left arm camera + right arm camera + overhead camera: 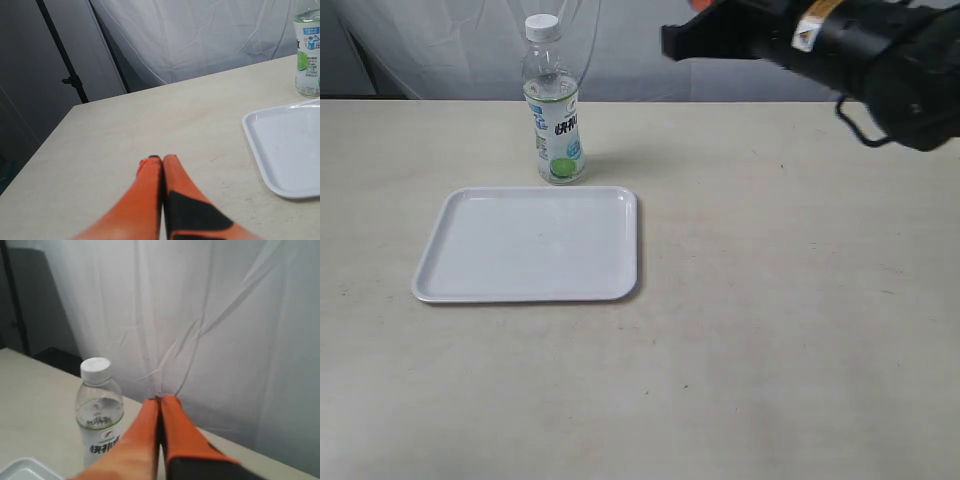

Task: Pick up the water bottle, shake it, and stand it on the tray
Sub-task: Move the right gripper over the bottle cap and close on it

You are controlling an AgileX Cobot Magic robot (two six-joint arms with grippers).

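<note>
Water bottle (558, 130) stands upright just beside the tray (530, 245) (untouched) — left jaws and right jaws both pressed together.

Clear air lies between the right fingers (145, 437), pressed together, and the bottle (100, 410) standing ahead of their tips; a white sheet (225, 315) hangs close behind it. Ahead of the left fingers (149, 186), likewise pressed together, open table (125, 125); the tray (290, 150) lies ahead and aside, beside the bottle.
</note>
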